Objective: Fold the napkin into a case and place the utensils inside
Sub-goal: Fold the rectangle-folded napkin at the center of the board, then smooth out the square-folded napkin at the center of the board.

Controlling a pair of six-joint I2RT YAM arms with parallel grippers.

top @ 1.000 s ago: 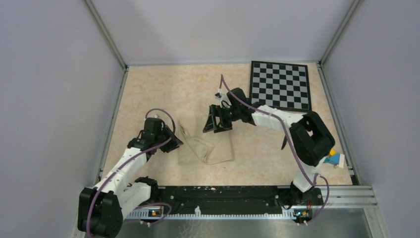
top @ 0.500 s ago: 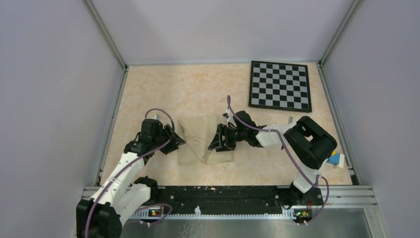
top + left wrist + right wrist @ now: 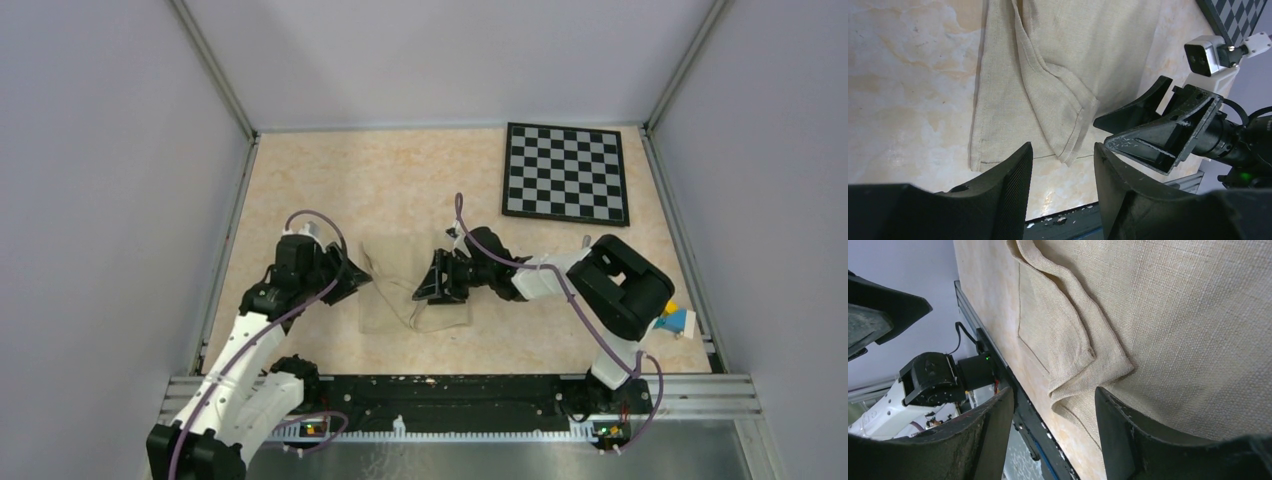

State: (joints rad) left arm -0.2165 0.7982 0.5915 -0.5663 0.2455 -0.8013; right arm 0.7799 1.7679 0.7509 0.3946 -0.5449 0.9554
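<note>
Beige napkin (image 3: pixel 1058 75) shows hems wrist-side only; left end effector (image 3: pixel 1062 152), right end effector (image 3: pixel 1053 392) parted.

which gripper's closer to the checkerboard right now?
Right. The right gripper is over the napkin, on the side facing the checkerboard; the left gripper is at the napkin's opposite edge, farther away.

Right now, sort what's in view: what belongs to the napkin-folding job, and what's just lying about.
Job in hand:
napkin
left gripper and right gripper, both open over it

Lying about:
checkered board
coloured blocks by the right arm's base
</note>
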